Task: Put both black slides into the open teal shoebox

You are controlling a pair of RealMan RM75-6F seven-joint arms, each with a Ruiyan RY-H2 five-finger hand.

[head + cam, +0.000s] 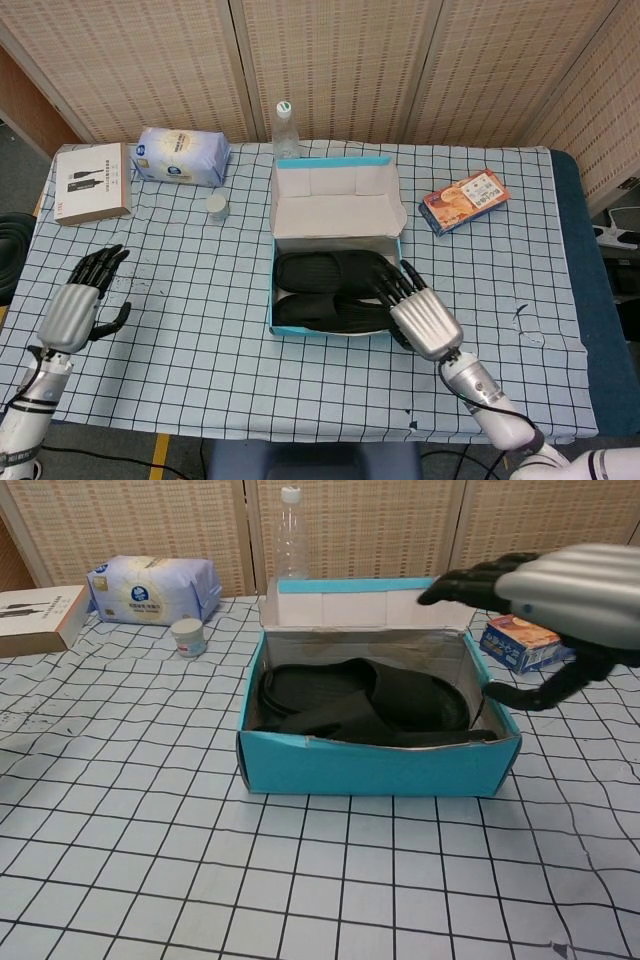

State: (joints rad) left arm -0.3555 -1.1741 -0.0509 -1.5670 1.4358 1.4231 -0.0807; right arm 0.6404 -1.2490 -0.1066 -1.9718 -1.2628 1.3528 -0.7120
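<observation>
The open teal shoebox (279, 322) (370, 766) stands at the table's middle with its lid flap up at the back. Both black slides (335, 272) (370, 702) lie inside it, one behind the other. My right hand (424, 318) (560, 585) hovers at the box's right front corner, fingers spread, holding nothing. My left hand (75, 309) sits near the table's left front edge, fingers apart and empty; the chest view does not show it.
A clear bottle (285, 125) stands behind the box. A white packet (181, 156), a small jar (216, 207) and a white carton (92, 181) lie at the back left. A snack box (465, 200) lies to the right.
</observation>
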